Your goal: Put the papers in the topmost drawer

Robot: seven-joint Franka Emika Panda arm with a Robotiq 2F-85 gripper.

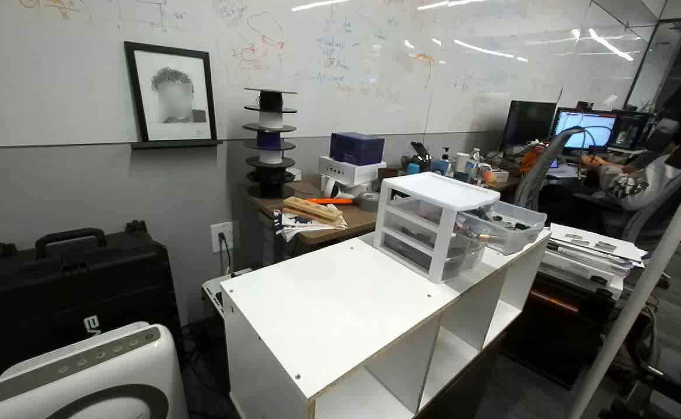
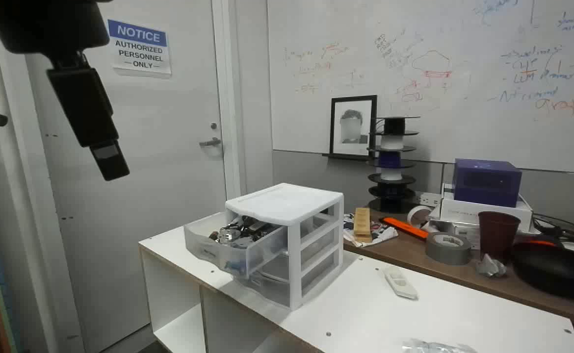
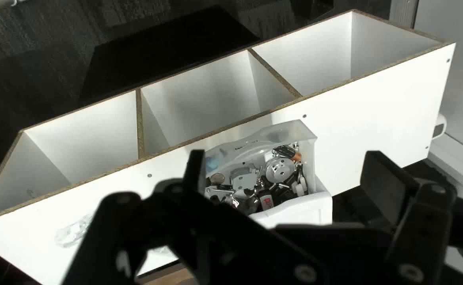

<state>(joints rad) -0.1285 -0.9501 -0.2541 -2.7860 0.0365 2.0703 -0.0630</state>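
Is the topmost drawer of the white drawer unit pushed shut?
No, the topmost drawer juts out from the drawer unit, with metal parts showing inside.

On the door hangs a sign I can read plainly: white NOTICE on a blue band, with AUTHORIZED PERSONNEL ONLY in dark capitals beneath. Over on the whiteboard I make out "LLM" in blue and "graph" in orange (the rest of that scrawl beats me). A few white letters on the black case give no word I'd swear to, and the dark mark on the front of the topmost drawer is too small to read.
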